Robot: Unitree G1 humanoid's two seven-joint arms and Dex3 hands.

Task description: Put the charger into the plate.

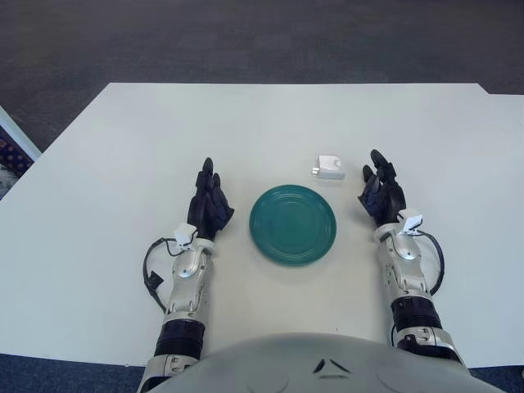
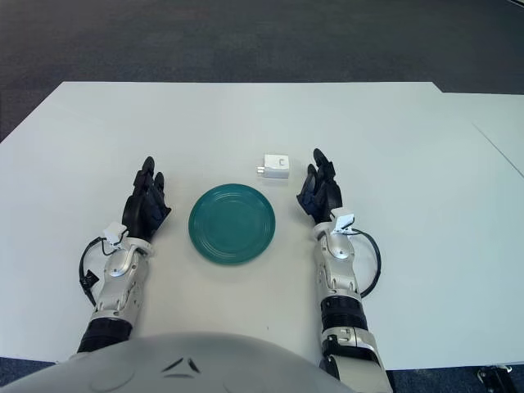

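A small white charger lies on the white table just beyond the far right rim of a round teal plate. My right hand shows to the right of the plate and slightly nearer than the charger, fingers extended and holding nothing. A short gap separates it from the charger. My left hand shows to the left of the plate, fingers also extended and holding nothing. The plate has nothing in it.
The white table stretches wide around the plate, with dark carpet beyond its far edge. A second table edge shows at the right in the right eye view.
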